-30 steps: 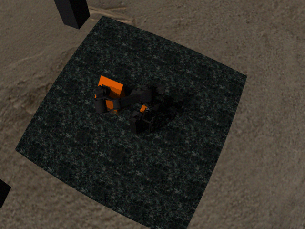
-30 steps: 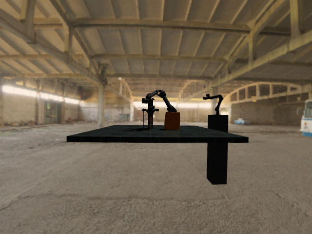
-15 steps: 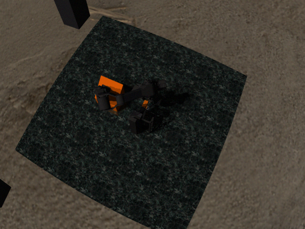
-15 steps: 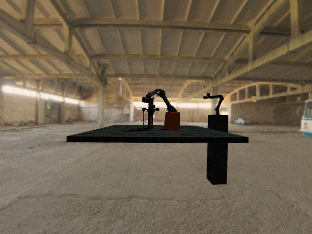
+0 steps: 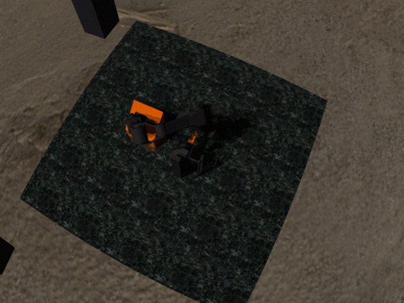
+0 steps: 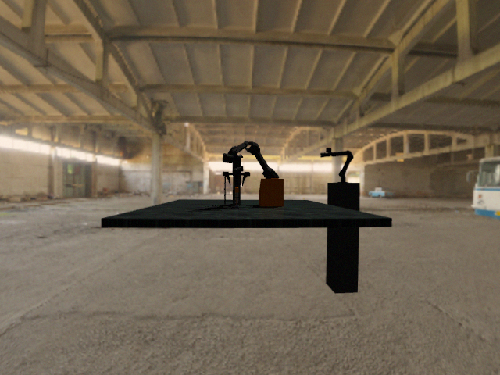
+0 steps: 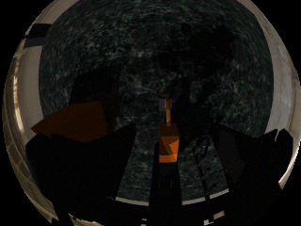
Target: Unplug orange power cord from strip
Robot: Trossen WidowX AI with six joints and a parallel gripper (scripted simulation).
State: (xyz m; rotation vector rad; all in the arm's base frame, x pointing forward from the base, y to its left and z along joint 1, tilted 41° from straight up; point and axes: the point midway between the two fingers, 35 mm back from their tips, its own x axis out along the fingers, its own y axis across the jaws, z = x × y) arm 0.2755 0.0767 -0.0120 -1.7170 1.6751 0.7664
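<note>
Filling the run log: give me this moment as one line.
claw: open, holds nothing | orange plug: between its fingers, off the table | arm: on top of orange box
</note>
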